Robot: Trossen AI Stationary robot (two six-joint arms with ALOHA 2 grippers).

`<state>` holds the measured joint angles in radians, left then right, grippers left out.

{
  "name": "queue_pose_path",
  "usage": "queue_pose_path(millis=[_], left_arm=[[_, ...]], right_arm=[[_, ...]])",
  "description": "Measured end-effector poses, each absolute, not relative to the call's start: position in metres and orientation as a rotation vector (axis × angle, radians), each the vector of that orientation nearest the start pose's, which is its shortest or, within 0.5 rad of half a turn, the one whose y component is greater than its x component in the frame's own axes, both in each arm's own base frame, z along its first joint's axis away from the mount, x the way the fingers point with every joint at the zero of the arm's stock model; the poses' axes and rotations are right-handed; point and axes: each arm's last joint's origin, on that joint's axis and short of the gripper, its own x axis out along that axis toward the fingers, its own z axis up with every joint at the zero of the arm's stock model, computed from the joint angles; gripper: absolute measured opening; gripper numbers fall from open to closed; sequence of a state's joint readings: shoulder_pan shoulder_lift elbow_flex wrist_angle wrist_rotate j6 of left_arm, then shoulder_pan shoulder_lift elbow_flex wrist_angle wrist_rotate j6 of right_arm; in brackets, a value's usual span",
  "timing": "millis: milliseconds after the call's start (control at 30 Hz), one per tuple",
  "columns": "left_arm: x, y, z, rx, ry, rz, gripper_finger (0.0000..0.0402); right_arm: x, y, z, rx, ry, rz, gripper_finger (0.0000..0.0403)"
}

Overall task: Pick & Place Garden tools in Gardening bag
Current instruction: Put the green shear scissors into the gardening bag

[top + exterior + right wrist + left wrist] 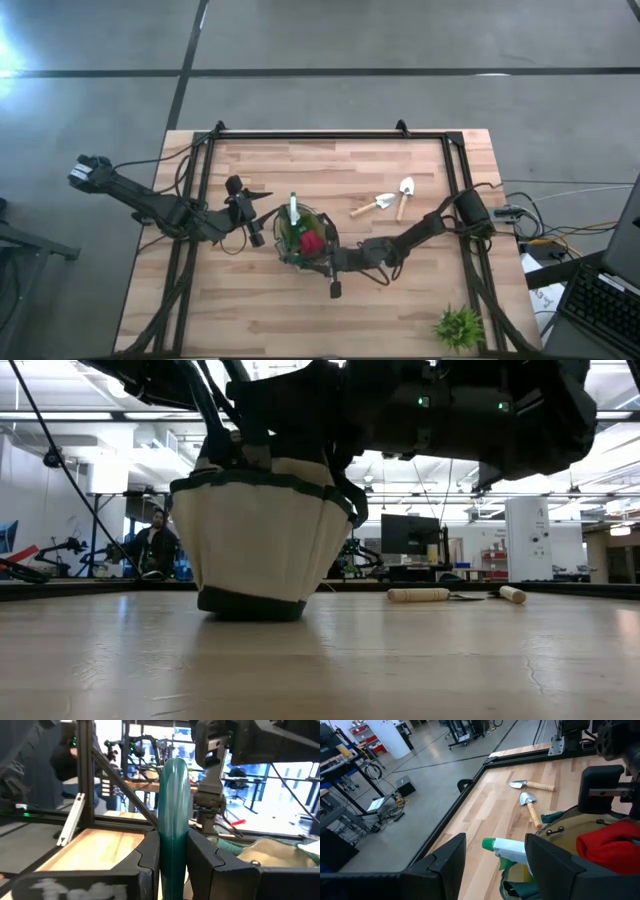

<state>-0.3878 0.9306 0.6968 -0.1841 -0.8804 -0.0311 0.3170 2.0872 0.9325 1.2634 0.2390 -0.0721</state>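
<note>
A: Item one, the gardening bag [305, 240]?

B: Standing upright on the bench [330, 310], mid-surface, between the two hands. The low view is showing its pale cloth sides and dark green rim [262, 485].

A: Left hand [495, 862]?

B: It is hovering just beside the bag's rim, fingers [447, 862] spread apart and gripping nothing. The green-and-white spray bottle [507, 849] is sitting in the gap between them, its head poking up out of the bag. A red piece [610, 845] is lying inside the bag, just past that hand.

A: Right hand [172, 855]?

B: It is working at the opposite side of the bag, fingers [150, 855] pinching one of the bag's dark green loop handles [173, 815], which is standing upright between them.

A: Tools outside the bag?

B: Two wooden-handled pale trowels [392, 199] are lying flat on the bench, well apart from the bag, beyond the right hand and near each other.

A: Other entries?

B: A small green leafy plant [459, 326] is sitting at the bench corner, in front and to the right of the right hand. A person [152, 546] is sitting in the room beyond the bench.
</note>
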Motion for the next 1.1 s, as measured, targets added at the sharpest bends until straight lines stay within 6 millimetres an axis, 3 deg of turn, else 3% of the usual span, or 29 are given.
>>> queue_pose_path(millis=[400, 633, 733, 967, 1100], left_arm=[[0.189, -0.055, 0.284, 0.195, 0.318, 0.421, 0.0206], [0.191, -0.066, 0.291, 0.065, 0.269, 0.027, 0.0206], [0.188, -0.068, 0.290, 0.033, 0.295, -0.034, 0.0206], [0.177, -0.076, 0.269, 0.011, 0.386, 0.046, 0.0206], [0.176, -0.084, 0.245, -0.037, 0.279, 0.012, 0.0206]], right_arm=[[0.378, 0.125, 0.141, -0.016, -0.076, 0.027, 0.0057], [0.381, 0.118, 0.142, -0.007, -0.078, 0.014, 0.0057], [0.381, 0.117, 0.142, -0.007, -0.079, 0.013, 0.0057], [0.381, 0.117, 0.143, -0.012, -0.087, 0.012, 0.0057], [0.381, 0.116, 0.145, -0.020, -0.103, 0.009, 0.0057]])
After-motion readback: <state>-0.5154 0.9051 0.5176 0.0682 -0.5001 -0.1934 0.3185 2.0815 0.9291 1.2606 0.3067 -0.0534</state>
